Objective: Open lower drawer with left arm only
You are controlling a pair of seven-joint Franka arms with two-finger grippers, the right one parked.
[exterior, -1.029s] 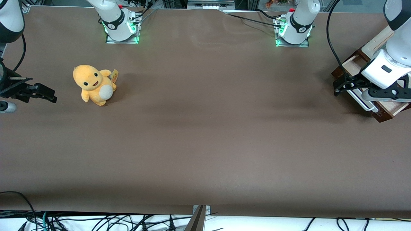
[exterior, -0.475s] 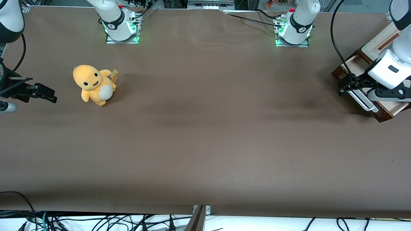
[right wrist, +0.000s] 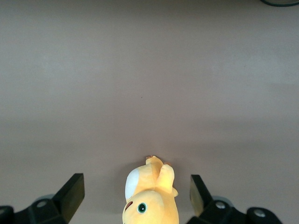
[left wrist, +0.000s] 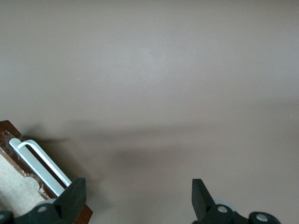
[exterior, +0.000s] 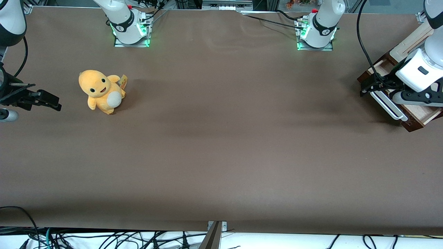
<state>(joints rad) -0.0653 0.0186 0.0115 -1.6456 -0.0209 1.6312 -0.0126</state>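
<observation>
The lower drawer (exterior: 419, 113) stands pulled out of its cabinet at the working arm's end of the table, dark brown with its pale wood inside showing. Its long white bar handle (exterior: 387, 104) runs across its front. The left arm (exterior: 419, 71) reaches over the drawer. Its black gripper (exterior: 367, 85) hovers by the handle's end farther from the front camera. In the left wrist view the gripper (left wrist: 138, 201) is open and empty, with bare table between its fingertips (left wrist: 72, 196). The handle (left wrist: 41, 164) and a drawer corner (left wrist: 9, 135) lie beside one finger, outside the gap.
The cream cabinet (exterior: 411, 40) stands above the drawer at the table's edge. An orange plush toy (exterior: 101, 91) sits toward the parked arm's end and shows in the right wrist view (right wrist: 148, 196). Two arm bases (exterior: 130, 27) (exterior: 316, 30) stand farthest from the front camera.
The left gripper has shifted along the handle, away from the front camera, to the handle's end. The drawer and plush toy have not moved.
</observation>
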